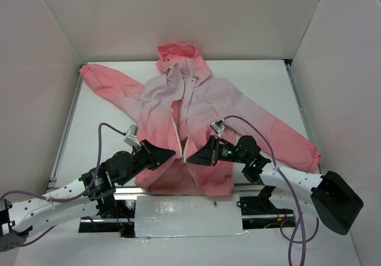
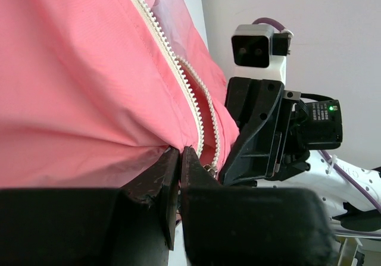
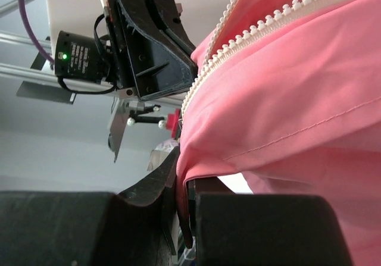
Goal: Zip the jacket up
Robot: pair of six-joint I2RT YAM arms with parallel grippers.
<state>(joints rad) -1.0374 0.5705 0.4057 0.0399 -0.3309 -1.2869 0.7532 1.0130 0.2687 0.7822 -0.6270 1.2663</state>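
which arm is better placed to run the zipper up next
Probably the right. The right gripper sits shut on fabric at the very bottom of the zipper, where the pull-up starts. The left gripper clamps the jacket hem just beside it, better suited to anchoring.

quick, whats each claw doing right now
left claw: closed, pinching the jacket near its bottom edge
right claw: closed, also pinching the jacket

The left gripper [image 2: 180, 156] pinches the thin coral-pink fabric jacket [image 2: 71, 87] at its edge, beside the white toothed zipper [image 2: 172, 69].
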